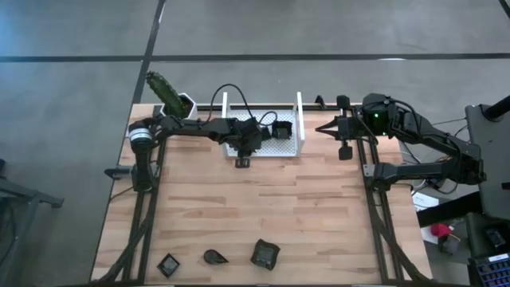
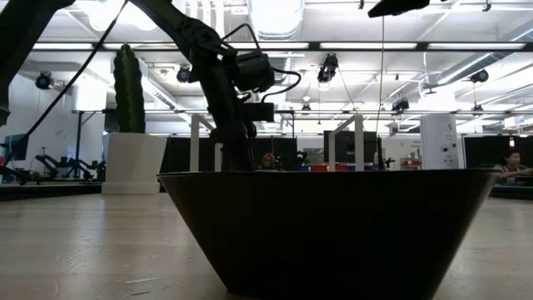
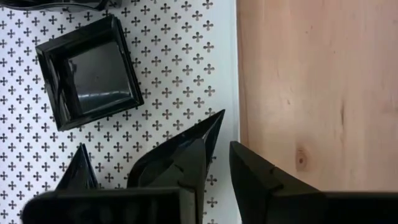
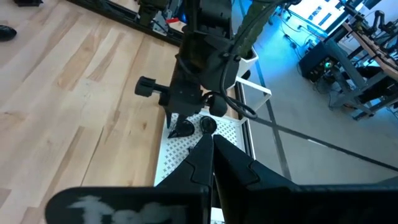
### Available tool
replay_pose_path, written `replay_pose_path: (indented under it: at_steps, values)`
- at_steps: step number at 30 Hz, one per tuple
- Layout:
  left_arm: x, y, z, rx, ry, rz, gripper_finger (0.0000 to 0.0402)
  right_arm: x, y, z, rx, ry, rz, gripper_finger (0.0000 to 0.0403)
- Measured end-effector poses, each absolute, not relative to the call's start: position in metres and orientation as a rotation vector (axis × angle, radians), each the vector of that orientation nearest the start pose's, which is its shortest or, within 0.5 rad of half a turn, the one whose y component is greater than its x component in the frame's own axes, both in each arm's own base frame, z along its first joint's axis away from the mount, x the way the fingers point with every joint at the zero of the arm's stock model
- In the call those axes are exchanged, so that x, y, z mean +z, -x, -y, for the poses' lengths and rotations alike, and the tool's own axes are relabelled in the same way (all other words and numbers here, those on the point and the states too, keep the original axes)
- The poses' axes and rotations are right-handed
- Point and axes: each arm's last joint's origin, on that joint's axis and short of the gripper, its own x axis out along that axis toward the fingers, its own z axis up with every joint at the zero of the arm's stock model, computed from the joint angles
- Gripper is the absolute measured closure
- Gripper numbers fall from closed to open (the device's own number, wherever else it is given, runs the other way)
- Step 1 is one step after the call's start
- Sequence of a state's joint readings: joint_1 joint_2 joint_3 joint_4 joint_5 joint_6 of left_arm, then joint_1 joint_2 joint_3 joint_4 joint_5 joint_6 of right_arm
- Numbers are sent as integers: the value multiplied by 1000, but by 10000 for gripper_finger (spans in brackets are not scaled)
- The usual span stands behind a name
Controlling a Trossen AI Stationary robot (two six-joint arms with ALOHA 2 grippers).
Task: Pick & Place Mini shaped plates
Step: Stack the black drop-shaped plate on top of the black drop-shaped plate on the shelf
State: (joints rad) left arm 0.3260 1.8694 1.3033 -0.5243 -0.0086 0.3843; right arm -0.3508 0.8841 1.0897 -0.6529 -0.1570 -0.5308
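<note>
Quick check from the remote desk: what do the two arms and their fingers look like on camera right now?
Both arms are dark, jointed links. The left arm trails looping black cables near its wrist; the right arm shows a small green light. The left gripper has black, tapered, pointed fingers, as does the right gripper.

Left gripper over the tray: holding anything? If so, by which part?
No. The left gripper is part open at the rim of a leaf-shaped mini plate near the pointed tip, over the white tray. The right gripper is shut and empty.
</note>
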Motion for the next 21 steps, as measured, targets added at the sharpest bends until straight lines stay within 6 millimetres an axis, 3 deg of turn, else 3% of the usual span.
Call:
replay_pose_path:
  at_steps: [21]
  values:
    - [169, -354, -122, 141, -189, -1121, 335, 375, -158, 53, -71, 409, -472, 394]
